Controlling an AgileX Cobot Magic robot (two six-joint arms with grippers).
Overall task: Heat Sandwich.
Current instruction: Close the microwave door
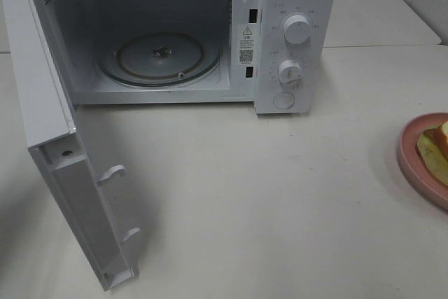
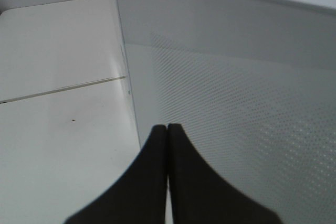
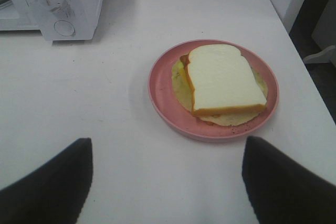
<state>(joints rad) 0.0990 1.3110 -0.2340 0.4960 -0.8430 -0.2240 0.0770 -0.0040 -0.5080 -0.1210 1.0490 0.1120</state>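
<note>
High view: we see the white microwave (image 1: 175, 33) with its door open, and the white-bread sandwich (image 1: 437, 148) at the counter's right edge. Left wrist: fingers (image 2: 167, 129) clenched, empty. Right wrist: fingers (image 3: 73, 182) released near the pink round plate (image 3: 160, 95); the sandwich looks soft, so grip the plate rim.

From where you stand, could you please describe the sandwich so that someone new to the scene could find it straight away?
Start at the white microwave standing with its door open, then look across the pale table to its far right edge, where a pink round plate sits. The sandwich lies on that plate: white bread with a golden-brown crust over yellowish filling, the only food in view.
</note>
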